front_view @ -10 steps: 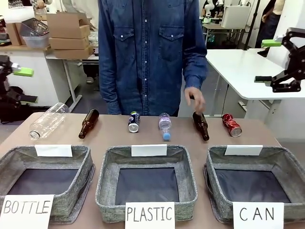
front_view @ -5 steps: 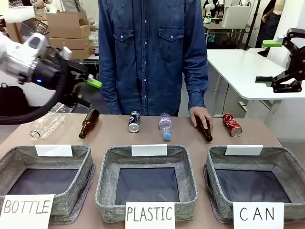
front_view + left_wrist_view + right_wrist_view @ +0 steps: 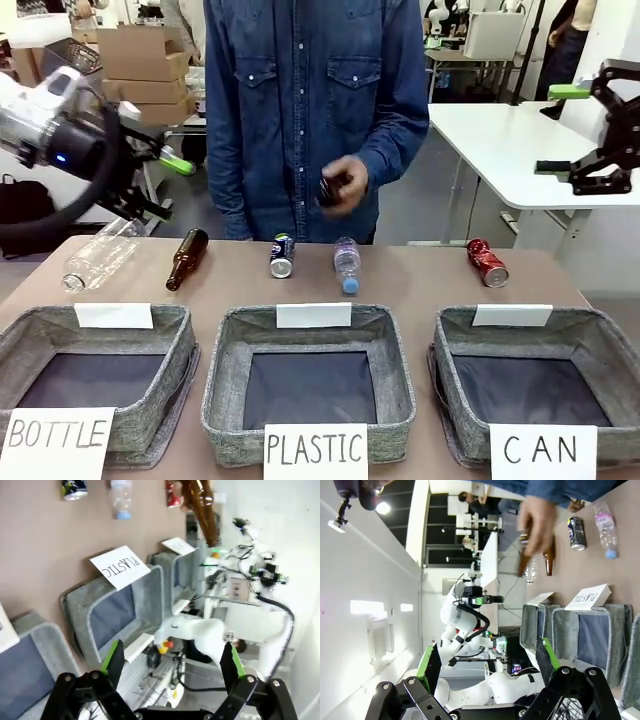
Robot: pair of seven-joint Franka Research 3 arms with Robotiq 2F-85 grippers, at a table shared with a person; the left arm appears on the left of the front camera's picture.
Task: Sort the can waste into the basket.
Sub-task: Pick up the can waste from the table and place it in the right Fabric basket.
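Across the brown table stands a person whose hand holds a brown glass bottle up over the middle of the row, so any reach there is best delayed until that hand is clear. On the near side the CAN basket sits at the robot's right, beside the PLASTIC basket and the BOTTLE basket. The right gripper hangs high off the table's right end and the left gripper hovers above its far left corner; both are spread wide with nothing between the fingers. No can is gripped yet, so the step in hand looks like the first reach. The red can lies on its side just beyond the CAN basket's far rim, a natural pick for the right arm. It should come down from above and close across the round body rather than end to end, so the can does not roll away. The dark can lies beyond the PLASTIC basket, between a second brown bottle and a small clear bottle, so fingers must drop in carefully. Counted: three baskets, two grippers, two clear bottles including the large clear bottle, two brown bottles, two cans.
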